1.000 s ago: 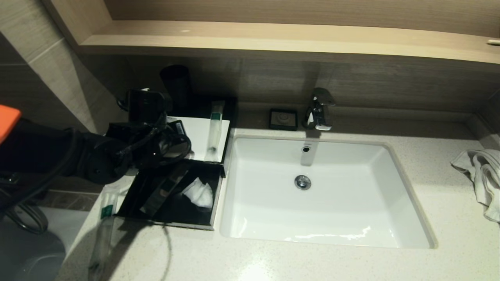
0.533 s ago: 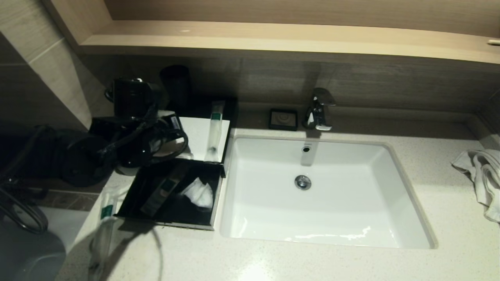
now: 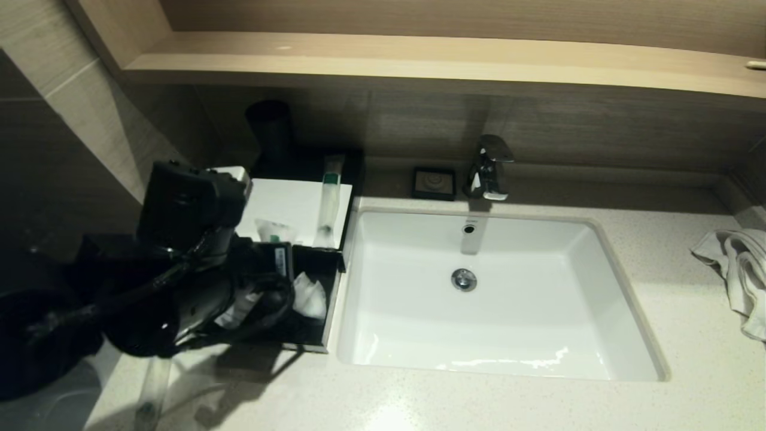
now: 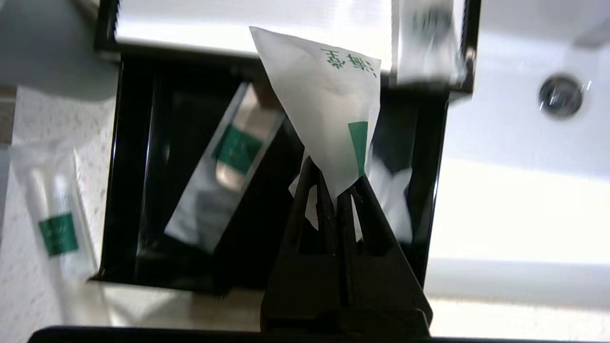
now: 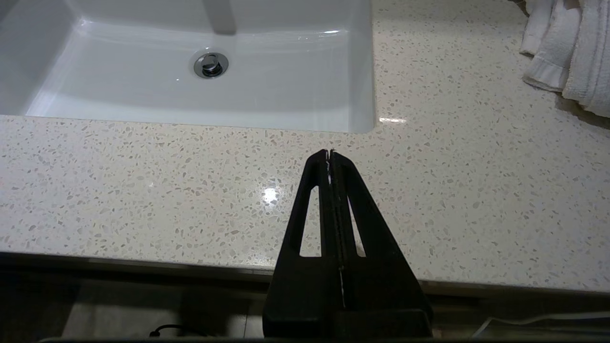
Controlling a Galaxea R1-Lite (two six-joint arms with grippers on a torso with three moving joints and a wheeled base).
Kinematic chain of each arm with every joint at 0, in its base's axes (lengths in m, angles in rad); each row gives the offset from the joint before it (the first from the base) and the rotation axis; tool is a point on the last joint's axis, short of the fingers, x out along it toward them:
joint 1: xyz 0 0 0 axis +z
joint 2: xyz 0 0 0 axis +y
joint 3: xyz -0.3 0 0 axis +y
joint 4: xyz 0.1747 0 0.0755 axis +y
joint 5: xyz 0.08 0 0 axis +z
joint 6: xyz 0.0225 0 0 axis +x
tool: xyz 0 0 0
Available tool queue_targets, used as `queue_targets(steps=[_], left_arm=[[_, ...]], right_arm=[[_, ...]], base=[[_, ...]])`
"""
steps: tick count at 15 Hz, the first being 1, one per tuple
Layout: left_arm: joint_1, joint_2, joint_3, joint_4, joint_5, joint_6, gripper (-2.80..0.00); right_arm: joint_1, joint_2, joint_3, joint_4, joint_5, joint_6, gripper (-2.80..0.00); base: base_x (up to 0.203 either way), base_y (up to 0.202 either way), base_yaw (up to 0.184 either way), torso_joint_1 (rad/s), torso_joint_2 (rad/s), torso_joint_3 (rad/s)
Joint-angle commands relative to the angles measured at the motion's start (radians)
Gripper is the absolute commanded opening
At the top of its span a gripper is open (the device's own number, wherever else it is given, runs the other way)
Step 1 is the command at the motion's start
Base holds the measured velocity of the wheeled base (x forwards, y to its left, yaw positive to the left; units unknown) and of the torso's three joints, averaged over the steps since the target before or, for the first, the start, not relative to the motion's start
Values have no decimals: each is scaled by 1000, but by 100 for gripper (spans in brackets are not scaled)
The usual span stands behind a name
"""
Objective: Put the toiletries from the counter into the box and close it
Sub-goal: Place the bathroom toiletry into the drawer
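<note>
The left gripper [image 4: 339,190] has its two black fingers pressed together on the lower corner of a small white sachet [image 4: 329,100], which stands up from the tips over the open drawer [image 4: 143,190] of the box [image 3: 299,206]. The sachet carries a green rectangular mark near the pinched corner and a short line of green characters near its far edge; they are too small and turned to read. In the head view this gripper hangs over the near left part of the drawer, its wrist covering most of it.

Inside the drawer lies a slanted clear packet [image 4: 224,166] with a green band, its lettering illegible, and beside it another white sachet [image 3: 310,296] against the drawer's right side. On the box's white top panel rests a long slim packet [image 3: 329,200] along the panel's right edge.

On the counter [image 3: 479,401], just beside the drawer's left wall, lies a further clear packet [image 4: 55,224] with a green label; its print cannot be made out. The box sits at the counter's left end, against the basin [image 3: 497,299].

The right gripper [image 5: 330,155] hovers at the counter's near edge in front of the basin, fingers together and holding nothing.
</note>
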Motion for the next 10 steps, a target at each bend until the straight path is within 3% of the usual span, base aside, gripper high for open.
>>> queue_targets(steps=[1, 5, 8, 10], left_arm=[[-20, -74, 39, 101, 0, 8, -280], [-19, -107, 45, 235, -67, 70, -280], [-5, -90, 23, 291, -149, 105, -280], [13, -52, 1, 303, -169, 112, -280]], right_arm=[[0, 0, 0, 0, -1, -1, -280], [0, 0, 0, 0, 0, -1, -280], [0, 0, 0, 0, -1, -1, -280], [0, 0, 0, 0, -1, -1, -280]], base=[[0, 0, 0, 0, 0, 0], [0, 0, 0, 0, 0, 0], [0, 0, 0, 0, 0, 0], [0, 0, 0, 0, 0, 0]])
